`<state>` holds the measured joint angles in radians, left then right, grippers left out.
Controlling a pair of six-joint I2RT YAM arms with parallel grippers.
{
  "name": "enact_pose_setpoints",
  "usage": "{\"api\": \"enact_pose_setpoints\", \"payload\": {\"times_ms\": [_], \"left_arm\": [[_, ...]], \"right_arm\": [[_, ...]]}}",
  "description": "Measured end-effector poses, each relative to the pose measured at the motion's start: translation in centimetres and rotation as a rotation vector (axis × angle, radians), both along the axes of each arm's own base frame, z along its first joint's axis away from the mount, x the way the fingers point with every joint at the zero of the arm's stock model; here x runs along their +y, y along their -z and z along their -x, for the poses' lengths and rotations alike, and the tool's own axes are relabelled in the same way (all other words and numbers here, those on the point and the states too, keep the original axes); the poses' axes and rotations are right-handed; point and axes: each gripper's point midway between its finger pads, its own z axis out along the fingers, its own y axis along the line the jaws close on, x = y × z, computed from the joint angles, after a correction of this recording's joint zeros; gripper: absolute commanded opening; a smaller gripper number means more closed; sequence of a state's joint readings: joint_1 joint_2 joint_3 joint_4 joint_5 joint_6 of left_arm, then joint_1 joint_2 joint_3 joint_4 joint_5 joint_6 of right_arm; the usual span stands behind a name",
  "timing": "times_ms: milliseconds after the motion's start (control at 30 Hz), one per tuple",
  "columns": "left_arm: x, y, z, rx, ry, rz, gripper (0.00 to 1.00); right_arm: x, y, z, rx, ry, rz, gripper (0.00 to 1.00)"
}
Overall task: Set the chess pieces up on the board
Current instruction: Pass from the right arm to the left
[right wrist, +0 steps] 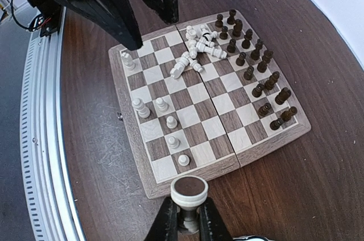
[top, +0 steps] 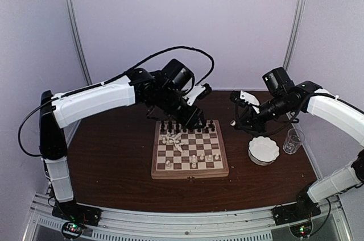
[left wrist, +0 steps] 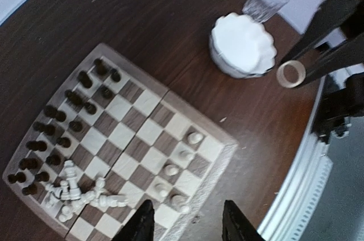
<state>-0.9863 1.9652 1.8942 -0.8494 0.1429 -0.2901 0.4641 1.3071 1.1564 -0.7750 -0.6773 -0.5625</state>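
The right gripper [right wrist: 189, 216] is pinching a cream chess piece [right wrist: 189, 191] just beside the chessboard [top: 187, 172]. The left gripper [left wrist: 187, 225] is hovering above the board, jaws spread and empty. Dark pieces [right wrist: 257, 89] are standing in two rows along one side, next to a heap of fallen cream pieces [right wrist: 190, 59].
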Motion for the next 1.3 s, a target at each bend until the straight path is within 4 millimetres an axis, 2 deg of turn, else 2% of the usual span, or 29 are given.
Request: {"api": "enact_pose_setpoints", "payload": {"times_ms": [100,200,400,600,767,900,1033,1300], "left_arm": [[-1.5,-3.6,1.5,0.042,0.022,0.2,0.42],[-3.2,-4.7,2.4,0.111,0.042,0.344,0.43],[-5.8,-3.0,3.3,0.277,0.046,0.464,0.44],[-7.5,-4.2,3.8,0.367,0.075,0.57,0.36],[-7.8,-5.0,4.1,0.398,0.089,0.604,0.3],[-7.9,-5.0,4.3,0.411,0.091,0.605,0.39],[-7.7,-4.6,4.3,0.423,0.075,0.59,0.41],[-7.5,-3.5,4.2,0.455,0.039,0.566,0.32]], "right_arm": [[1.2,-1.0,0.7,-0.007,-0.052,0.007,0.08],[2.1,-1.4,1.2,-0.005,-0.091,0.017,0.08],[3.4,-1.2,2.3,0.007,-0.147,0.048,0.08],[3.9,-1.1,3.0,-0.001,-0.168,0.076,0.08],[4.0,-1.0,3.3,-0.004,-0.173,0.089,0.08],[3.9,-0.9,3.2,-0.005,-0.169,0.096,0.08],[3.9,-0.9,3.2,-0.008,-0.167,0.1,0.08],[3.7,-0.8,2.9,-0.016,-0.156,0.112,0.08]]}}
